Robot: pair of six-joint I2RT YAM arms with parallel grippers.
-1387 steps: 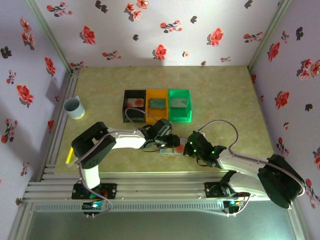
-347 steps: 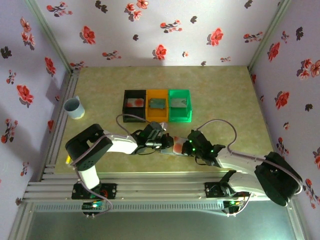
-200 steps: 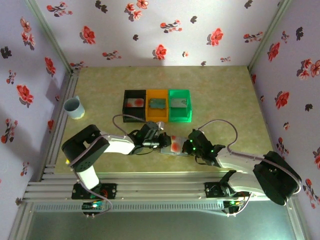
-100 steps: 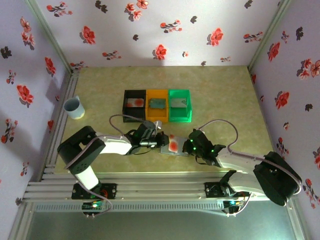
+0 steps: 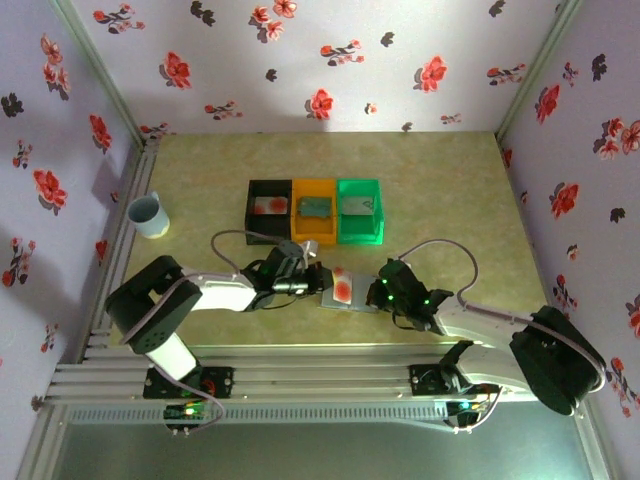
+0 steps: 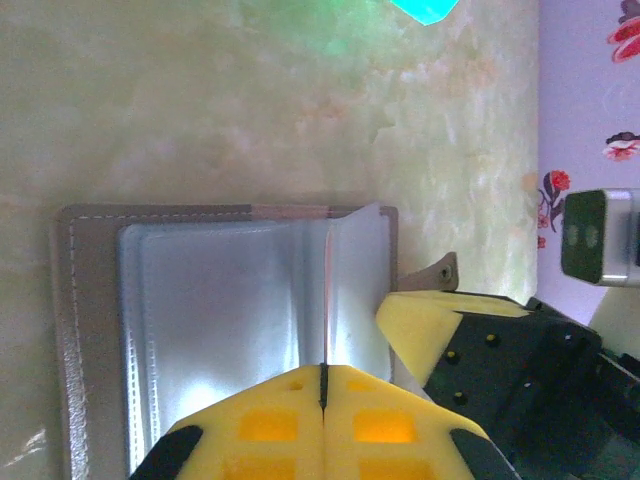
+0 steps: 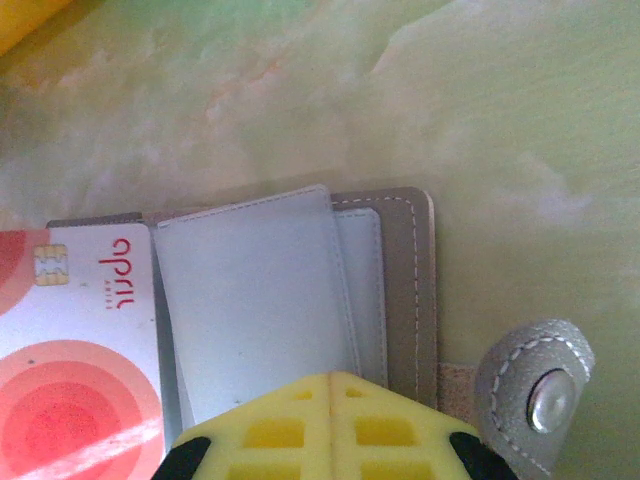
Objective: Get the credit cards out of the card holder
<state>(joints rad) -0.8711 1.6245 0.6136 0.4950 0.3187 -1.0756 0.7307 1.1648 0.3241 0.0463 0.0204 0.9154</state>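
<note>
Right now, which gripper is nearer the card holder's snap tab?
Right. The right gripper is shut on the card holder just beside its snap tab. The left gripper is further off, shut on the credit card over the holder's middle.

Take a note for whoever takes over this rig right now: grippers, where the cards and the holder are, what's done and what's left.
The left gripper is shut on the white card with red circles, over the open card holder. Whether it has cleared its sleeve is unclear.
The right gripper is shut on a clear sleeve of the holder, near the arms.
Done: red-marked card in the black bin, grey-green card in the orange bin, silvery card in the green bin.
Left: pull the white card free, set it down, then check the sleeves for more.
</note>
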